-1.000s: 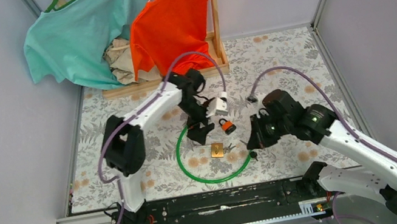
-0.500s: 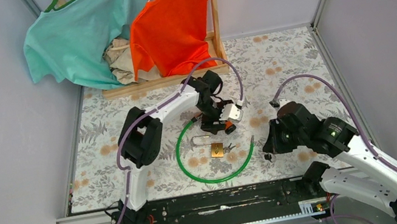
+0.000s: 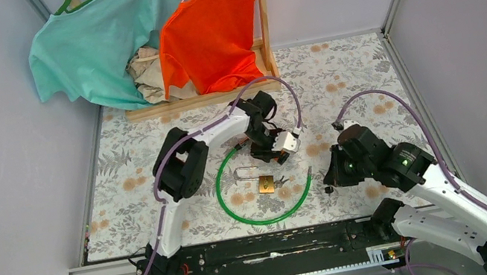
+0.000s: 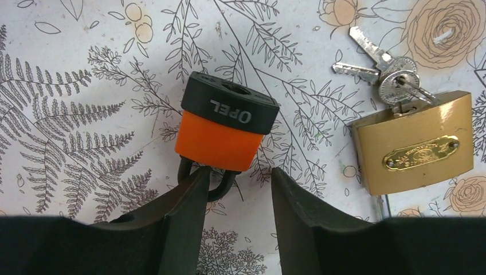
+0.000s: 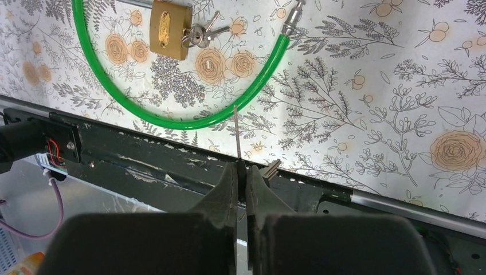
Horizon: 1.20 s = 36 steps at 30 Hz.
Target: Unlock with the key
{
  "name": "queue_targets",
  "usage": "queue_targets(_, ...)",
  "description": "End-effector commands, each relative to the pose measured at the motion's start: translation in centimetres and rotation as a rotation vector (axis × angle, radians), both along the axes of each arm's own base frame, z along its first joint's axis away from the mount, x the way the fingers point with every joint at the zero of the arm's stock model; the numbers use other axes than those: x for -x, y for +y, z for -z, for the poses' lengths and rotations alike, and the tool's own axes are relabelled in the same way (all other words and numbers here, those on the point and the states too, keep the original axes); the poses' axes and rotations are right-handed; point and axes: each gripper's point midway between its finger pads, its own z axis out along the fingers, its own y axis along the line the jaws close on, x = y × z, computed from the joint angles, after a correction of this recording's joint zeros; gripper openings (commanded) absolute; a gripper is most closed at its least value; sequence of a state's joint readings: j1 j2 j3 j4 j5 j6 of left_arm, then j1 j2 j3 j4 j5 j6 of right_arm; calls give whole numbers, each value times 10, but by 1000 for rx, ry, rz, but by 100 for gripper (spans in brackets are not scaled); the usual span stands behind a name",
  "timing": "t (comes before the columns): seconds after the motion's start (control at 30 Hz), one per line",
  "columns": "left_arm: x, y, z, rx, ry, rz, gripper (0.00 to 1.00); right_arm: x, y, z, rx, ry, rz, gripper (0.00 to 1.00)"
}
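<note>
Since 1 second ago, the left gripper (image 4: 236,180) has been brought over the orange-and-black plastic padlock (image 4: 220,134) lying on the flowered tabletop (image 4: 69,69), jaws apart astride its shackle (image 4: 222,188). A silver metal key (image 5: 237,134) is clamped in the right gripper (image 5: 242,172).

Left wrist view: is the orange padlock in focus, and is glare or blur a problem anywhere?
Left wrist: orange padlock sharp, lettering legible; brass padlock shows only mild sheen; left claw dark, featureless. Right wrist: key crisp but thin, edge-on; right claw dark, soft near the lens. Top external: even light, no glare.
</note>
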State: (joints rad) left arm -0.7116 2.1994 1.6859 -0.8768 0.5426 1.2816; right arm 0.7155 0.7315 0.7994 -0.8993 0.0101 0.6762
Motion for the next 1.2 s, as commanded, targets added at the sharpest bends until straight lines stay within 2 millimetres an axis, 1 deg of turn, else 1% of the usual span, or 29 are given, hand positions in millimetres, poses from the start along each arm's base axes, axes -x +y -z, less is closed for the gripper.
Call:
queue_targets(0.0,1,3,6,-7,-26,8,49,-11,3,-7,-9,-44,17,0)
queue_targets(0.1,4,8,3,-9,-37,-15,43,-12,3,-6,-4,-49,13,0)
queue_targets(0.17,5,10,1,-7,-58,-36,37,-14,4,-7,-7,-56,11,0)
queue_targets(0.23,5,12,1,-4,-84,-65,26,-15,4,-7,-6,-61,10,0)
queue_targets(0.33,3,14,2,-1,-137,-112,6,-17,4,-8,-7,-72,10,0)
queue_targets(0.4,4,16,6,-8,-146,-144,0,-17,4,-9,-6,-79,11,0)
queue_targets(0.53,3,15,4,-28,-148,-229,0,-19,3,-11,-12,-96,17,0)
queue_targets(0.6,5,16,-2,-38,-129,-258,0,-19,3,-12,-14,-103,16,0)
queue_targets(0.67,10,17,-13,-43,-103,-279,0,-20,3,-14,-16,-109,15,0)
queue_targets(0.77,22,22,-34,-46,-55,-301,0,-21,4,-17,-17,-118,7,0)
queue_targets(0.9,41,30,-54,-60,19,-333,0,-22,6,-19,-21,-125,-3,0)
queue_targets(1.0,56,34,-64,-83,98,-373,0,-22,7,-20,-26,-128,-7,0)
queue_targets(1.1,70,38,-69,-115,178,-415,0,-21,8,-20,-37,-130,-10,0)
queue_targets(1.17,82,41,-76,-138,256,-427,0,-20,10,-21,-50,-127,-18,0)
